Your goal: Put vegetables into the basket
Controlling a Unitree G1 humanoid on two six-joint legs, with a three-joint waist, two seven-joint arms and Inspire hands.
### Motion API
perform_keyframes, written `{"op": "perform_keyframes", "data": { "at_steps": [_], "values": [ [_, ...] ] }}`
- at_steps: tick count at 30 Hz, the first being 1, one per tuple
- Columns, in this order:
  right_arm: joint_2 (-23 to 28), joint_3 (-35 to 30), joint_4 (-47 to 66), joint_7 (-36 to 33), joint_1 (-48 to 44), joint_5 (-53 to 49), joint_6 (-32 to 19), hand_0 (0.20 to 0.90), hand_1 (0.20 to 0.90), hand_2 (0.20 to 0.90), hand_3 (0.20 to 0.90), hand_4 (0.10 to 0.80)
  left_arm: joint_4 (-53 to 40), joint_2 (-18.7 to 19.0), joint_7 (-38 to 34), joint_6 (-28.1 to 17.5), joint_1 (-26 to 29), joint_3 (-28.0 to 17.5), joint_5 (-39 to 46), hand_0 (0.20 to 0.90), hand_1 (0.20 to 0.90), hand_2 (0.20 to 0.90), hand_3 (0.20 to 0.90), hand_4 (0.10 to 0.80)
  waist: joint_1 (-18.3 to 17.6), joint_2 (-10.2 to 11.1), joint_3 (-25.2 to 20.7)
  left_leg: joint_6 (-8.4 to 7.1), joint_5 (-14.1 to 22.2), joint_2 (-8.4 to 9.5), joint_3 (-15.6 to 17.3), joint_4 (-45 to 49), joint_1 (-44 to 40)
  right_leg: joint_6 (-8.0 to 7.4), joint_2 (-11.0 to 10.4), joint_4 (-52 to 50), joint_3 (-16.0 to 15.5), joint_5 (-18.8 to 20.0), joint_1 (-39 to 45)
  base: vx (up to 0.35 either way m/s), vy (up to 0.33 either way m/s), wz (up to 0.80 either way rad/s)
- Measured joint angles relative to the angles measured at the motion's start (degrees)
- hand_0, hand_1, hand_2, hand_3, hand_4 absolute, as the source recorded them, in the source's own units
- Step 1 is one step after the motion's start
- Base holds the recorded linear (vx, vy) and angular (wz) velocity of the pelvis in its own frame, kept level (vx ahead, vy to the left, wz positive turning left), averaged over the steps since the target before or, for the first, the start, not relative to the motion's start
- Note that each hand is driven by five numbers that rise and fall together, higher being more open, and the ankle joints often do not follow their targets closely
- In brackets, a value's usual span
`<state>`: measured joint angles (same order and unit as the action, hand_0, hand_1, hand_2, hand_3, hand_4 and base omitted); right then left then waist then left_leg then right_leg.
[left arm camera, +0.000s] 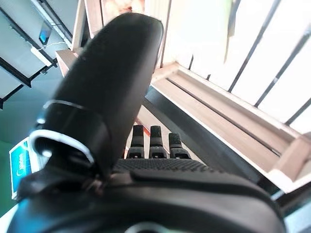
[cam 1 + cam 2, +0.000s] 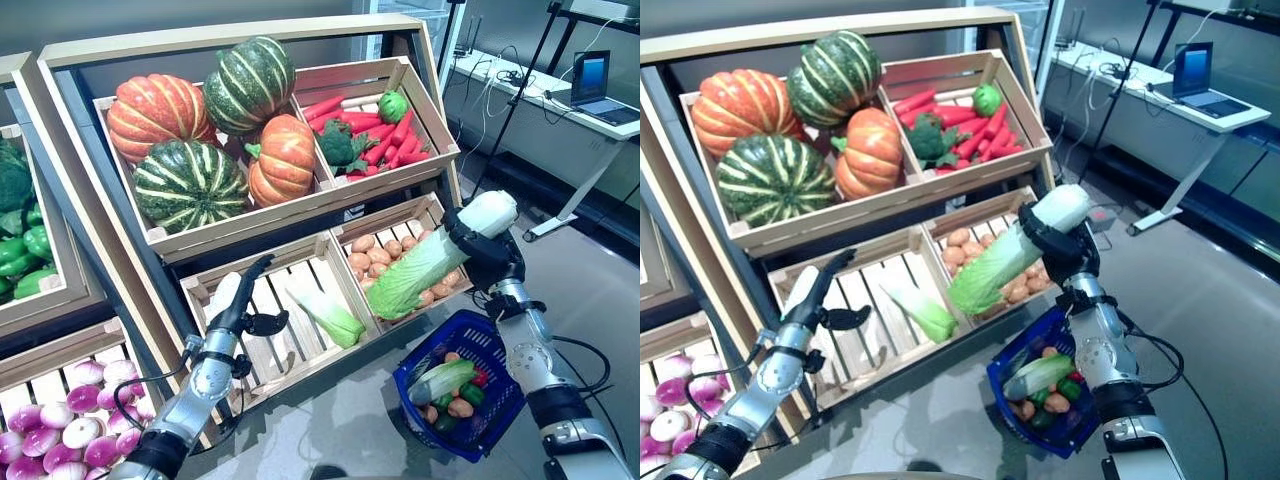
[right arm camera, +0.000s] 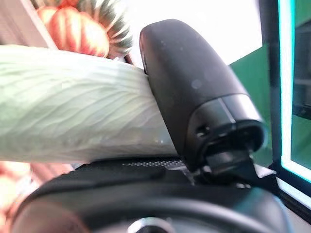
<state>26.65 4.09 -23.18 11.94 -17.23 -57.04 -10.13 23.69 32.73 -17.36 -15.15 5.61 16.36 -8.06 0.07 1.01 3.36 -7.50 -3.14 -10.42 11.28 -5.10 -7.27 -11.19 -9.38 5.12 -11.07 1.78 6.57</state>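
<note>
Partly done, by the look of it: the blue basket (image 2: 470,385), a plastic mesh tub on the floor below the stand's lower right corner, already holds a pale cabbage, a red piece, dark green pieces and some tan rounds, and has room left. Right hand (image 2: 478,245) is clamped round a long napa cabbage (image 2: 430,265), held up in the air in front of the potato crate (image 2: 395,215), leafy green end pointing down-left, white stalk end up past the fingers; the right wrist view shows the thumb pressed against its ribbed, veined leaf. Cabbage is well above the basket, not yet in it; my reading is that it has to be carried down and right over the rim and let go. Left hand (image 2: 243,300) hovers over the slatted crate (image 2: 215,285) on the lower shelf, fingers straight and apart, holding nothing; one more napa cabbage (image 2: 325,315) lies by that crate's right wall. Crates are bare pale wood with slat floors. Upper shelf: ridged pumpkins (image 2: 195,130), orange and striped green, hard and glossy; next crate, smooth red carrots (image 2: 385,135) with broccoli. Purple-white onions (image 2: 70,425) at the lower left.
</note>
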Motion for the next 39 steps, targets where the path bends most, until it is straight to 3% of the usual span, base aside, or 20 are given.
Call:
{"op": "perform_keyframes", "data": {
  "at_steps": [4,7,10,12,14,15,16,18,21,24,27,33,39],
  "values": [
    [0.29,-0.98,-1.65,-2.08,0.8,3.23,0.0,0.3,0.3,0.3,0.3,0.4,-0.05,-0.26,-0.2,0.94,-0.05,-1.41,2.04,0.9,0.9,0.9,0.9,0.8,-0.84,0.31,0.68,-0.15,-0.07,-0.72,0.54,0.66,0.11,0.42,0.81,-0.01,2.49,-0.33,-0.2,0.01,-0.094,-0.07],
    [0.68,-2.77,-3.83,-4.61,1.3,3.38,-0.05,0.3,0.3,0.3,0.3,0.4,-0.5,-0.33,-0.55,1.14,-0.27,-2.81,2.53,0.9,0.9,0.9,0.9,0.8,-0.74,1.55,4.34,0.0,0.18,-1.59,0.82,7.01,3.08,1.87,1.46,-0.38,4.76,-0.71,-1.25,0.1,0.044,-0.16],
    [1.69,-4.35,-5.93,-8.2,2.32,4.93,-0.54,0.3,0.3,0.3,0.3,0.4,-0.49,-1.2,-0.7,1.15,-1.33,-2.73,3.21,0.9,0.9,0.9,0.9,0.8,-0.38,0.94,7.88,0.18,1.28,-2.26,-0.42,11.75,4.85,2.94,1.46,-0.24,6.81,0.18,-0.76,0.125,0.166,-0.23],
    [3.82,-4.72,-6.09,-10.33,2.43,4.98,-0.58,0.3,0.3,0.3,0.3,0.4,-0.57,-1.87,-0.74,0.97,-0.74,-2.59,3.29,0.9,0.9,0.9,0.9,0.8,-0.64,0.44,9.32,0.07,2.62,-0.71,-4.02,9.18,6.08,2.95,0.96,0.12,7.96,0.6,-1.63,0.034,0.147,-0.09],
    [6.41,-5.24,-7.64,-12.68,1.09,5.09,-1.14,0.3,0.3,0.3,0.3,0.4,-0.54,-1.85,-0.82,0.66,2.35,-1.13,3.64,0.9,0.9,0.9,0.9,0.8,0.14,-0.45,10.1,1.01,1.15,3.78,-8.14,2.42,7.91,2.51,-0.84,0.22,9.65,1.06,-4.44,0.022,0.163,-0.22],
    [6.71,-5.27,-8.73,-13.29,0.46,5.1,-1.21,0.3,0.3,0.3,0.3,0.4,-0.11,-1.87,-1.04,0.16,3.41,-1.11,4.0,0.9,0.9,0.9,0.9,0.8,1.08,-0.41,10.27,2.44,-1.59,4.21,-7.1,2.21,7.83,1.72,-0.92,0.06,10.26,1.72,-5.55,0.127,0.201,-0.45],
    [5.87,-5.08,-9.8,-13.71,0.42,5.12,-1.26,0.3,0.3,0.3,0.3,0.4,0.74,-1.63,-1.43,0.12,4.29,-1.12,4.47,0.9,0.9,0.9,0.9,0.8,1.65,0.28,10.57,3.14,-1.91,4.71,-5.85,2.51,7.55,1.63,-1.59,-0.04,10.26,2.07,-5.51,0.221,0.182,-0.41],
    [2.67,-5.11,-10.36,-15.97,2.09,7.33,-2.51,0.3,0.3,0.3,0.3,0.4,0.92,-0.55,-2.16,0.01,5.46,-1.17,5.65,0.9,0.9,0.9,0.9,0.8,2.73,1.79,11.06,3.63,-0.35,5.41,-4.65,4.55,7.32,1.39,-2.69,-0.62,7.11,2.28,-4.85,0.212,0.088,-0.2],
    [1.33,-5.1,-10.63,-17.02,4.15,8.41,-2.64,0.3,0.3,0.3,0.3,0.4,0.91,0.04,-2.52,-0.2,5.05,-1.17,5.65,0.9,0.9,0.9,0.9,0.8,2.75,0.84,11.68,4.07,0.54,5.41,-4.34,4.67,5.44,1.15,-2.71,-4.41,3.76,2.42,-5.04,0.156,-0.037,-0.13],
    [0.32,-5.07,-12.52,-18.37,3.76,9.54,-2.65,0.3,0.3,0.3,0.3,0.4,0.01,3.25,-2.74,-0.18,2.58,-1.43,6.41,0.9,0.9,0.9,0.9,0.8,3.38,0.92,12.25,4.2,0.73,4.46,-0.89,2.43,1.07,1.42,-2.87,-5.91,0.34,2.22,-4.79,0.068,-0.215,-0.49],
    [0.66,-5.17,-16.2,-22.8,0.08,9.59,-2.74,0.3,0.3,0.3,0.3,0.4,-0.07,4.09,-2.83,0.37,4.05,-2.98,9.05,0.9,0.9,0.9,0.9,0.8,3.75,1.9,12.2,3.58,0.88,4.26,-0.38,3.16,2.54,1.34,-2.08,-2.8,-0.45,2.44,-4.7,0.022,-0.154,-0.21],
    [1.64,-5.73,-20.33,-27.13,-3.25,9.63,-2.75,0.3,0.3,0.3,0.3,0.4,-2.21,3.1,-2.36,2.25,4.27,-3.18,10.65,0.9,0.9,0.9,0.9,0.8,4.3,0.88,12.6,1.3,1.09,0.51,-1.85,4.71,4.07,3.48,1.66,-0.08,-2.57,3.2,-3.34,0.075,-0.082,0.08],
    [3.64,-5.79,-25.37,-28.96,-7.43,12.01,-2.64,0.3,0.3,0.3,0.3,0.4,-3.03,3.13,-1.26,2.39,5.61,-2.94,11.27,0.9,0.9,0.9,0.9,0.8,4.89,-0.44,13.37,1.06,2.12,0.08,-3.6,9.08,8.12,3.93,1.69,-0.95,-4.15,2.85,-4.29,-0.069,-0.044,0.17]
  ]
}}
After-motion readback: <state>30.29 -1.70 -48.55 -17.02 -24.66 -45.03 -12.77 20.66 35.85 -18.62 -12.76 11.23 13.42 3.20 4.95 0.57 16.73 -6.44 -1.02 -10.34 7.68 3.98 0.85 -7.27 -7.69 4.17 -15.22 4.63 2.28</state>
